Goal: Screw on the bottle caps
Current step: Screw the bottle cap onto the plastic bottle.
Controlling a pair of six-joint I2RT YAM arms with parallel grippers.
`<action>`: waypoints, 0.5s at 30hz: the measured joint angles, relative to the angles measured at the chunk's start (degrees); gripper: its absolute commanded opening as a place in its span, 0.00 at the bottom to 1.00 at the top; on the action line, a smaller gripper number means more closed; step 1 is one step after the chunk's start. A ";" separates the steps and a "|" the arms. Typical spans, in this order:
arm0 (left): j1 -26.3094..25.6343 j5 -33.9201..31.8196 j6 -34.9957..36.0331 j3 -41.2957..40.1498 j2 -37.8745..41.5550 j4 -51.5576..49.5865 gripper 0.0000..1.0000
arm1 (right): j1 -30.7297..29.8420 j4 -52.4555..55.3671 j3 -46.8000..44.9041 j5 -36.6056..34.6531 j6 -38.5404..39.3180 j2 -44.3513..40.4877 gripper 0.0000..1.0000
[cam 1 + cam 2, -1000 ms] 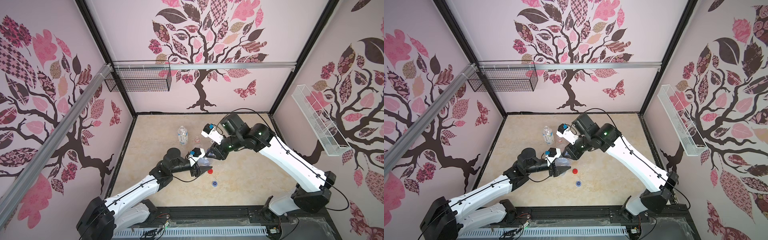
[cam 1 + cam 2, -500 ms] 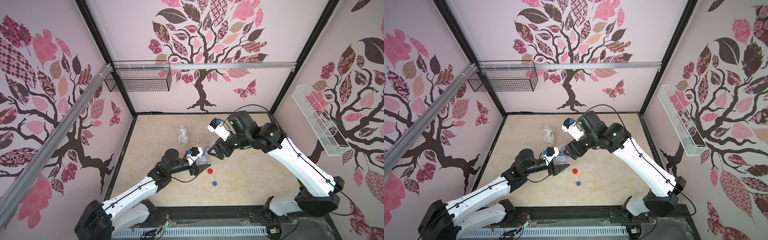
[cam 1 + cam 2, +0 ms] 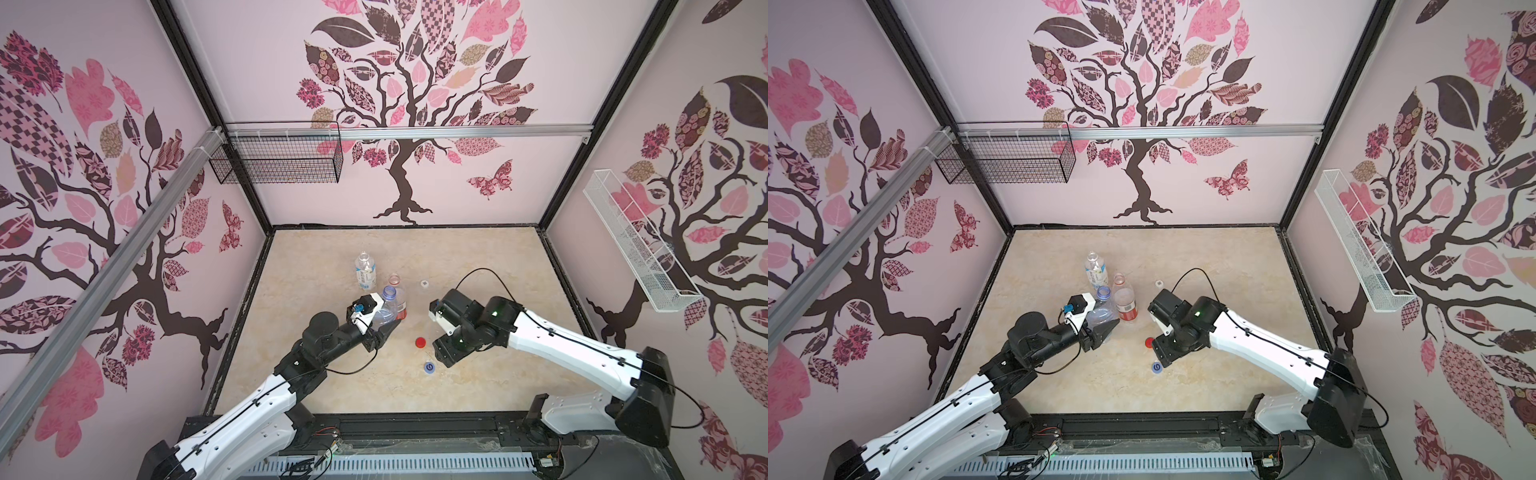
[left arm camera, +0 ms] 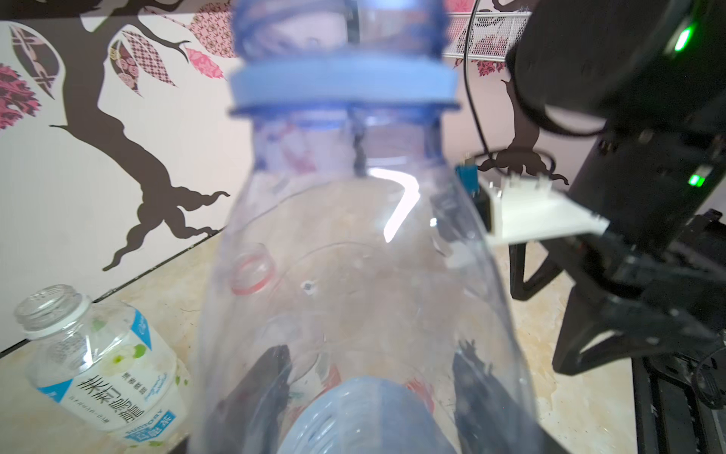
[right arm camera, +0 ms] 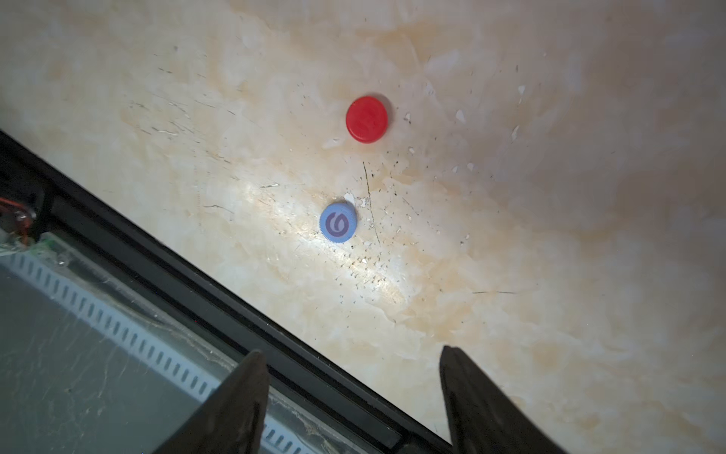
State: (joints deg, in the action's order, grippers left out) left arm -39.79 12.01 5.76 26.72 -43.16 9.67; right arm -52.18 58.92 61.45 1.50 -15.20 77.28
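Keeps the left gripper (image 4: 369, 385) clenched on the bluish bottle (image 3: 387, 311) exactly as a second ago — black fingers (image 4: 255, 405) pressing either side of its clear body, uncapped mouth up. Cannot tell whether lifted or resting on the table (image 5: 550, 196). Holds it just beside the red-labelled bottle (image 3: 398, 297) at its 1 o'clock, with the taller white-green bottle (image 3: 365, 272) upright at its 11 o'clock; finds both of those, also uncapped, in their earlier places. No longer poses the right gripper (image 5: 353, 397) at the bluish bottle's mouth as a second ago: carries it now out to that bottle's 4 o'clock, released and empty, fingertips (image 5: 243, 393) spread wide above the bare table. Looks down from there on the red cap (image 5: 367, 119) and the blue cap (image 5: 338, 224) — flat on the table, apart from each other and from the fingertips, blue between 5 and 6 o'clock of red in both top views, unmoved since the earlier frames. Leaves the white cap (image 3: 424, 284) lying alone at 2 o'clock of the bluish bottle, near the right gripper's place of half a second ago.
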 measured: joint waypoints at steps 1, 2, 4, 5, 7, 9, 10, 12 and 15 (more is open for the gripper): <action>0.02 -0.33 0.02 -0.04 0.87 -0.46 0.68 | -0.15 -1.33 -1.42 -0.76 -1.68 0.76 0.70; 0.02 -0.52 0.04 -0.07 1.40 -0.81 0.69 | -0.39 -2.16 -2.14 -1.42 -2.84 1.36 0.70; 0.00 -0.83 0.07 -0.11 2.34 -1.60 0.68 | -1.33 -3.78 -2.51 -3.30 -5.16 3.65 0.69; 0.00 -0.85 0.07 -0.13 2.54 -1.84 0.68 | -2.01 -4.59 -2.40 -3.74 -5.81 4.83 0.68; 0.00 -0.90 0.07 -0.17 2.75 -2.36 0.68 | -4.20 -6.97 -2.14 -4.35 -7.48 8.24 0.65; 0.02 -1.03 0.09 -0.17 2.84 -2.80 0.69 | -5.81 -9.14 -2.27 -4.39 -8.98 11.28 0.62; 0.00 -1.07 0.07 -0.17 2.91 -2.97 0.69 | -6.51 -10.12 -2.38 -4.44 -9.64 12.70 0.62; 0.00 -1.05 0.07 -0.17 3.13 -3.17 0.69 | -7.08 -11.85 -2.62 -4.57 -10.69 14.56 0.59; 0.00 -1.01 0.04 -0.17 3.21 -3.26 0.68 | -7.04 -13.73 -2.75 -4.55 -11.67 16.26 0.54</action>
State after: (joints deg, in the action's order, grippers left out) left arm -39.79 11.00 5.80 26.55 -39.94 6.42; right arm -59.22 45.19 58.70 -3.05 -26.87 93.54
